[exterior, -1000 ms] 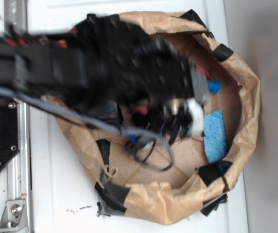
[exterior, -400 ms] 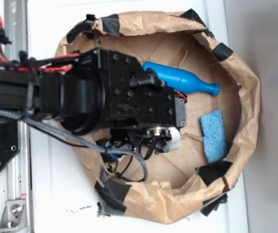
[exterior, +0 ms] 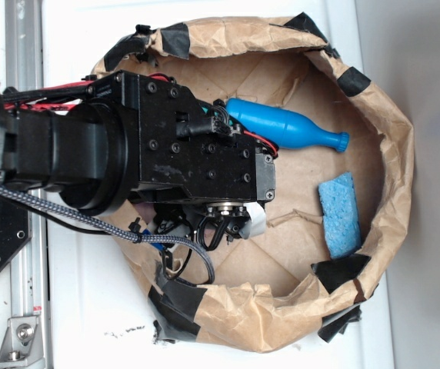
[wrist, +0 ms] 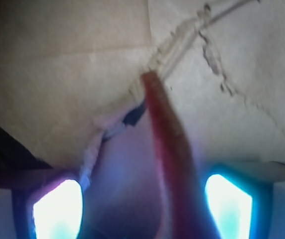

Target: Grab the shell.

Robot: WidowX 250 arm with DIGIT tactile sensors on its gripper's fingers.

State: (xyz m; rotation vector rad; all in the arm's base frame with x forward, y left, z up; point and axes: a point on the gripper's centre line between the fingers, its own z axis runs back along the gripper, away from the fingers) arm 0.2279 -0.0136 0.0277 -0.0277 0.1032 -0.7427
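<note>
paper bag [exterior: 393, 131]: blue bottle [exterior: 285, 127], blue sponge [exterior: 338, 215] | gripper [wrist: 142, 206]: fingers apart, shell [wrist: 170, 149] tail between, contact unclear

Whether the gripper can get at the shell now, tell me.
Probably yes. In the wrist view the shell lies on the paper between the spread fingers of the gripper, a gap on the left side only, nothing between.

I'm seeing the shell [wrist: 170, 149] only in the wrist view: a blurred reddish-brown tapering tail running from bottom centre up to a point at mid-frame, lying over brown paper.
</note>
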